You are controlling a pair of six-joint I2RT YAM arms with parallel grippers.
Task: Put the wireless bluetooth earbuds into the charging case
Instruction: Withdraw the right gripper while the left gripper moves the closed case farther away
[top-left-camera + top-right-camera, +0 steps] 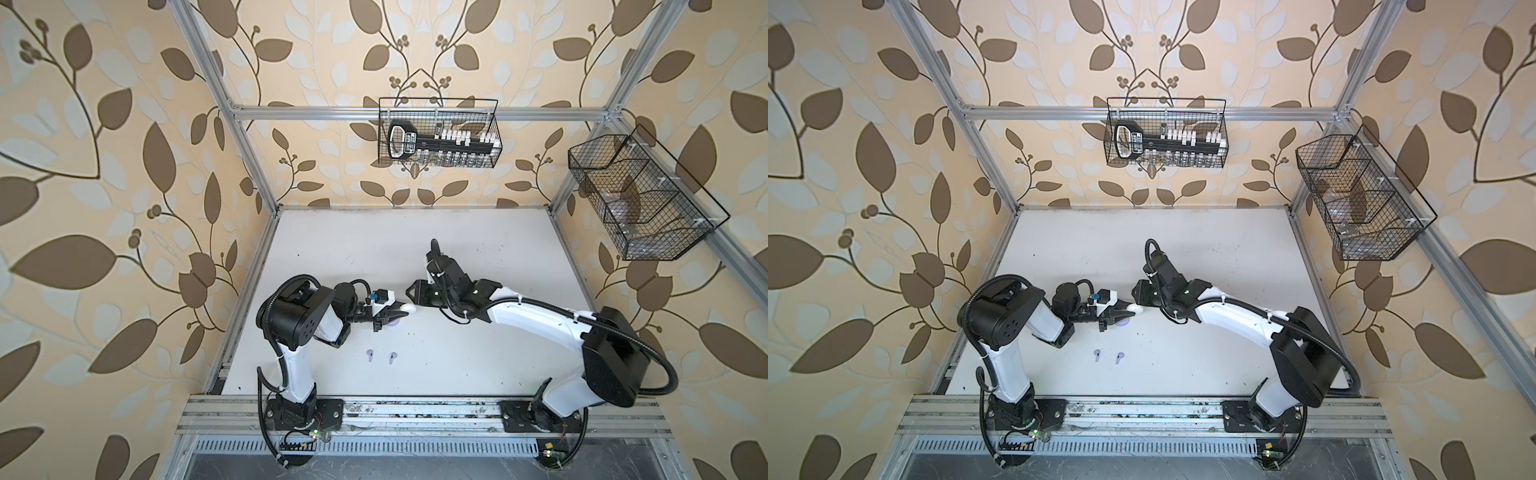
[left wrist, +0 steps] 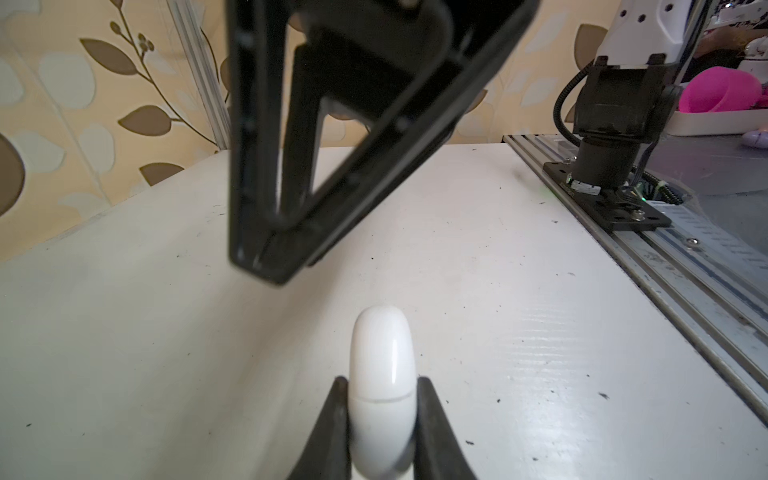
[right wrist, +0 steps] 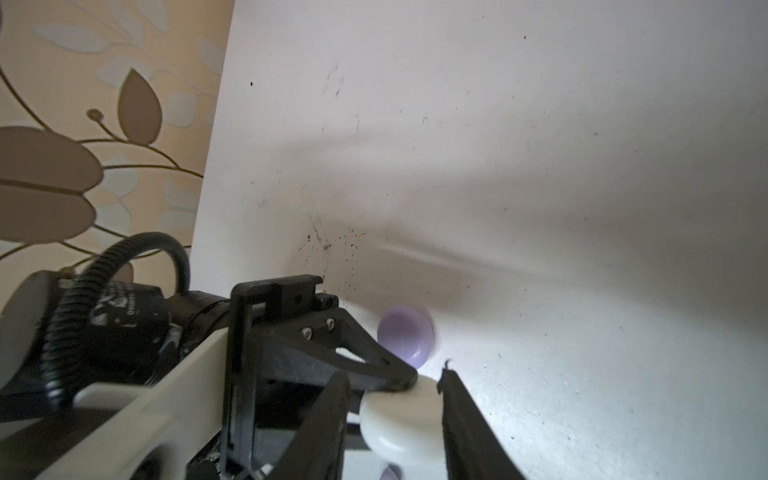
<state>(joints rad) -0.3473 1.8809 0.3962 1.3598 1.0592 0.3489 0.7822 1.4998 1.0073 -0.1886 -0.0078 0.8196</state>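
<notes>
In both top views the left gripper (image 1: 390, 314) has its jaws clamped on the white charging case (image 1: 406, 308) above the worktop (image 1: 478, 257). Two lavender earbuds (image 1: 369, 354) lie nearby, not yet inserted.

In the left wrist view the case's seam looks closed. The right gripper (image 2: 266, 266) hangs just beyond it, and its jaws stand part open.

In the right wrist view a lavender case (image 3: 405, 334) sits beneath. An off-centre pry could twist the white case loose and drop it.

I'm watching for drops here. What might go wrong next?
1. The left gripper pinches the glossy, rounded white case by one end only; a push from the nearby right gripper may twist it loose.
2. If dropped, it could strike the lavender case on the table under it.
3. Two earbuds lie loose there too; a low arm sweep could scatter them.
</notes>
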